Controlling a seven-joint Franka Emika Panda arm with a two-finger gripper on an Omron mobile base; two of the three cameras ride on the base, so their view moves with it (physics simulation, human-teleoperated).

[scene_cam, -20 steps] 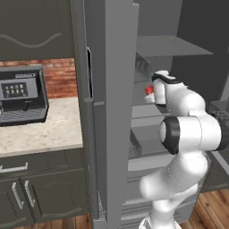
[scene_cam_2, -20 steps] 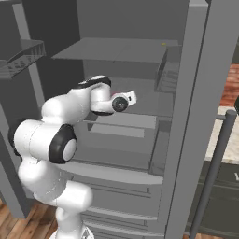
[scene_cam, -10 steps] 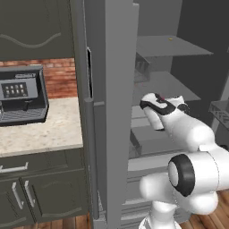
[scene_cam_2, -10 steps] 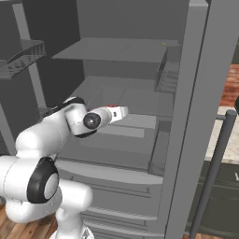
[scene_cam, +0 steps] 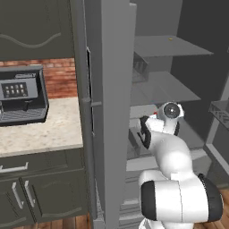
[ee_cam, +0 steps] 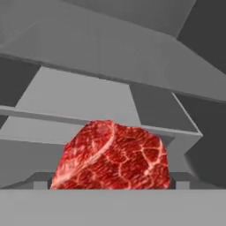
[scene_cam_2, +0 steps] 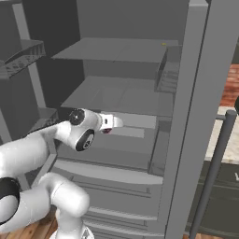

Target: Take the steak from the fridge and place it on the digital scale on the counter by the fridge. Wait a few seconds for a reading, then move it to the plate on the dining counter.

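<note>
The steak (ee_cam: pixel 112 156), a marbled red chunk, is held over a grey shelf of the open fridge (scene_cam_2: pixel 116 98) and looms close ahead in the hand view. In the right base view it is a small red speck (scene_cam_2: pixel 106 131) just under my gripper (scene_cam_2: pixel 119 122), which reaches into the fridge over that shelf and is closed on the steak. In the left base view the steak (scene_cam: pixel 155 113) peeks out beside my wrist, to the right of the fridge's (scene_cam: pixel 116 89) upright edge. The counter (scene_cam: pixel 49 129) lies left of the fridge. The digital scale, plate and dining counter are out of view.
A dark boxy appliance (scene_cam: pixel 20 96) with a button panel sits on the counter against a brick wall. Wire door racks (scene_cam_2: pixel 25 56) hang at the fridge's side. A dark vertical bar handle (scene_cam_2: pixel 214 172) stands at the right. Grey shelves sit above and below my hand.
My arm has swung down from the upper shelf and drawn back lower, carrying the held steak away from the shelf. The jaws have stayed equally wide.
</note>
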